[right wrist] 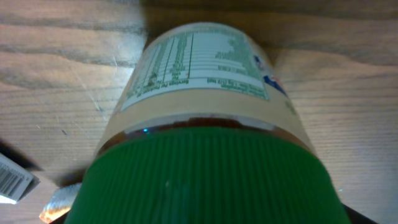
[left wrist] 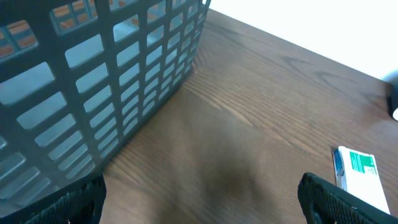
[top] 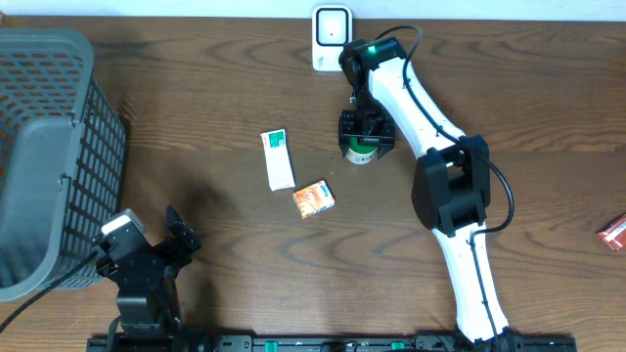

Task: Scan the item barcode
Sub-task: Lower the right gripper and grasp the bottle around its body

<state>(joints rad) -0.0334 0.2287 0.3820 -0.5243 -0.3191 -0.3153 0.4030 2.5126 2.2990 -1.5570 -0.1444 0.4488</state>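
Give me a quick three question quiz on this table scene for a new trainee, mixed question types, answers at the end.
1. Multiple choice: what colour is the lid of the jar that the right gripper grips? A red, B green, C blue.
2. True or false: the orange box lies inside the gray basket.
3. Fill in: the fingers of the left gripper are ____ (open or shut).
Key: 1 B; 2 false, it lies on the table; 3 open.

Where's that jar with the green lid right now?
In the overhead view, the green-lidded jar is held by the right gripper near the middle, just below the white scanner.
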